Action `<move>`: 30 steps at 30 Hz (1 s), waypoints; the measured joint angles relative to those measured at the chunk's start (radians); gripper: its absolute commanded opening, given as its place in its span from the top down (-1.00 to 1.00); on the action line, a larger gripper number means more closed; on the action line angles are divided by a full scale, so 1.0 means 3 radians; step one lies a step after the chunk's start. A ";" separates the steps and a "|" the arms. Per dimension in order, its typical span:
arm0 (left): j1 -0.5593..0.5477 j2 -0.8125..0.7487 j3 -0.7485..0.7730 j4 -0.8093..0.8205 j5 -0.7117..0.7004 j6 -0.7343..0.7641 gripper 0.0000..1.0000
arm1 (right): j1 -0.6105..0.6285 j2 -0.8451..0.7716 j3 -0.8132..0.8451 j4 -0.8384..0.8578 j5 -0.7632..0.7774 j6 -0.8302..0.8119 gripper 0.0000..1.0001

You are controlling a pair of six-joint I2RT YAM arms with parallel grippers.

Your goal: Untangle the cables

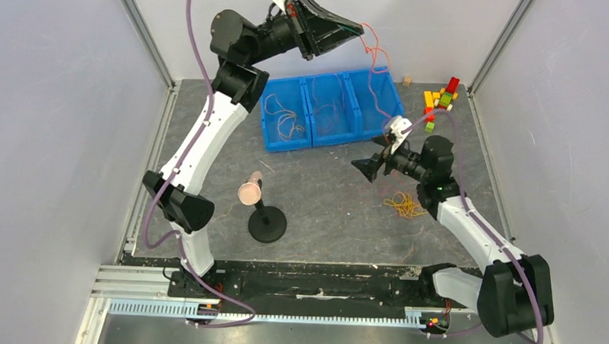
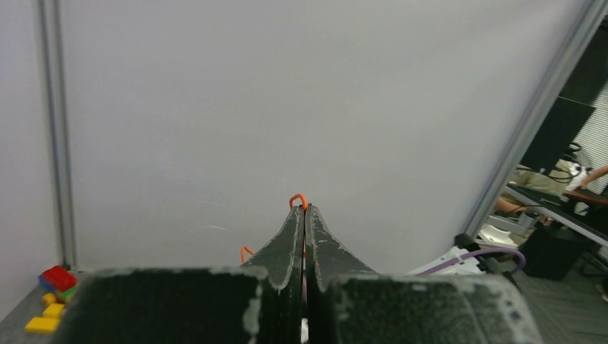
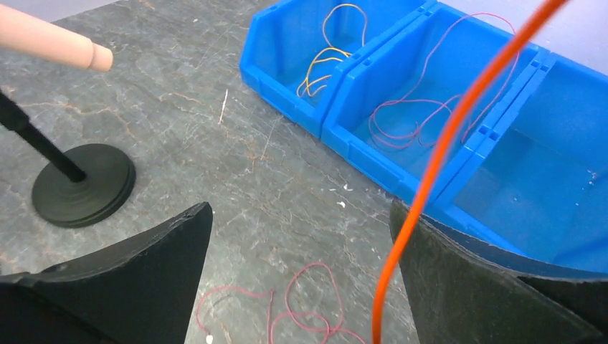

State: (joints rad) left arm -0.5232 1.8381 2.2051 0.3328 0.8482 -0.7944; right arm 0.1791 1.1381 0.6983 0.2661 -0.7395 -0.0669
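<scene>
The left gripper (image 1: 360,27) is raised high at the back, its fingers pressed together and pinching an orange cable (image 1: 369,44). A small loop of the cable pokes out past the fingertips. From that grip the cable hangs down over the rightmost of three blue bins (image 1: 287,141) toward the right gripper (image 1: 363,168). The right gripper sits much lower, though still well above the table (image 1: 323,196), with its fingers spread wide. In the right wrist view the orange cable runs diagonally through that gap, close to the right-hand finger (image 3: 487,287); whether it touches the finger cannot be told. Below the spread fingers a thin pink cable (image 3: 305,304) lies in loose loops on the table. Ahead of the right gripper, the left bin holds a yellow strand (image 3: 326,61) and the middle bin holds a pink strand (image 3: 423,118). Behind the right gripper, beside its arm, a yellow tangle (image 1: 403,204) rests on the table. Off to its left is a black stand (image 1: 267,224) topped with a wooden peg. Coloured blocks (image 1: 442,96) lie beyond the bins, to the right.
</scene>
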 measured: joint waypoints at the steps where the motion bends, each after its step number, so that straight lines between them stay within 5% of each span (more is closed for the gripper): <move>1: -0.0041 0.0024 0.0009 0.0064 0.0011 -0.0056 0.95 | 0.0122 0.0020 -0.0106 0.0183 0.0155 0.0001 -0.28; 3: -0.0100 0.0075 0.0039 0.0144 0.0045 -0.0144 0.95 | 0.0253 0.0148 -0.0189 0.0423 0.0425 -0.0010 0.33; 4: -0.0125 0.0106 0.0069 0.0161 0.0060 -0.0186 0.96 | 0.0277 0.0240 -0.0189 0.0507 0.0548 -0.0037 0.45; 9: -0.0121 0.0195 0.0239 0.0132 0.0010 -0.0226 0.95 | 0.0201 0.0601 -0.0388 0.0690 0.1160 -0.0112 0.48; 13: 0.0039 0.0195 0.0345 0.0112 -0.0121 -0.0226 0.95 | 0.0015 0.0605 -0.0670 0.0533 0.1342 -0.0193 0.79; 17: 0.0187 0.0184 0.0376 0.0107 -0.0177 -0.0225 0.95 | -0.0178 0.0604 -0.0757 0.0234 0.1399 -0.0263 0.74; 24: 0.0426 0.0230 0.0581 0.0014 -0.0415 -0.0223 0.96 | -0.0451 0.0622 -0.0755 -0.0357 0.1348 -0.0668 0.33; 30: 0.0708 0.0226 0.0858 0.0050 -0.0702 -0.0211 0.95 | -0.0814 0.0748 -0.0715 -0.0725 0.1188 -0.1054 0.37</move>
State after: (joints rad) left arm -0.3107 1.9060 2.4626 0.3477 0.6376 -0.8577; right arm -0.0650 1.3624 0.4839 0.0486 -0.3832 -0.3832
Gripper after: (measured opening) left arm 0.029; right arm 0.321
